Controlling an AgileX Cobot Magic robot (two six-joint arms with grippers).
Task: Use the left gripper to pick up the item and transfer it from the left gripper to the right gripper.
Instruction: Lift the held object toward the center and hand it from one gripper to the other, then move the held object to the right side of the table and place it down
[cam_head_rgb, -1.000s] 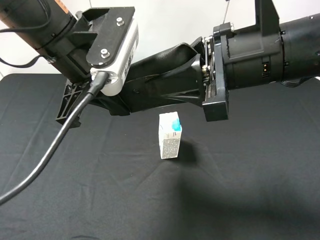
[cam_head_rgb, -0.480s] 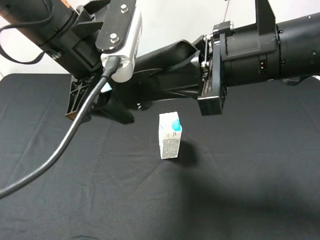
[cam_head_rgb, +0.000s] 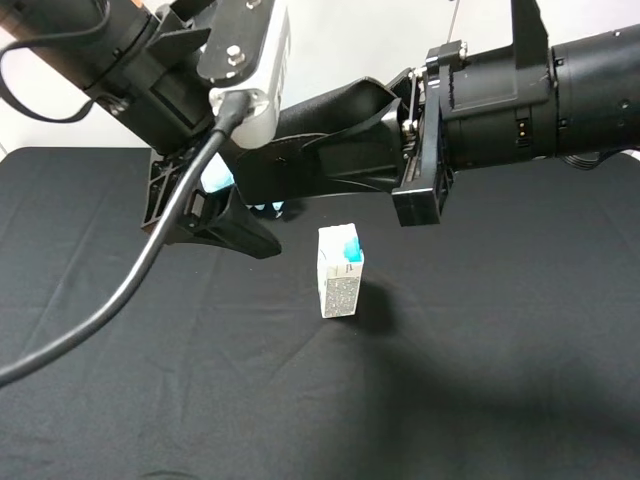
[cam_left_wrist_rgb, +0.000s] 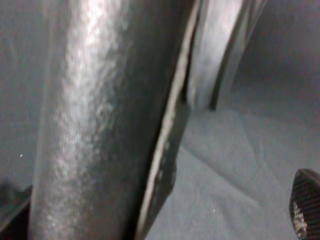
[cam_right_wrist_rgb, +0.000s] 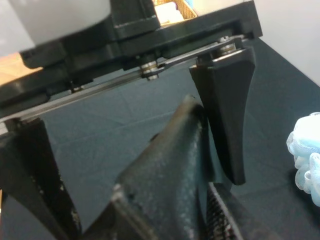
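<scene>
The long black case (cam_head_rgb: 320, 160) hangs in the air, level, above the table. My right gripper (cam_head_rgb: 385, 140), on the fat black cylinder arm, is shut on the case's right end. My left gripper (cam_head_rgb: 250, 200), with the white-silver camera box, is open at the case's left end. In the right wrist view its fingers (cam_right_wrist_rgb: 225, 115) stand spread on either side of the case (cam_right_wrist_rgb: 170, 170), apart from it. The left wrist view shows the case (cam_left_wrist_rgb: 100, 125) close up, with one fingertip (cam_left_wrist_rgb: 305, 210) off to the side.
A small white-and-teal carton (cam_head_rgb: 341, 272) stands upright on the black cloth table (cam_head_rgb: 480, 350), below the case. A light-blue mesh bath puff (cam_head_rgb: 217, 180) lies behind the left gripper; it also shows in the right wrist view (cam_right_wrist_rgb: 307, 155).
My left gripper has opened off the case and moved only slightly. The case stays in my right gripper. The bath puff has come into view.
</scene>
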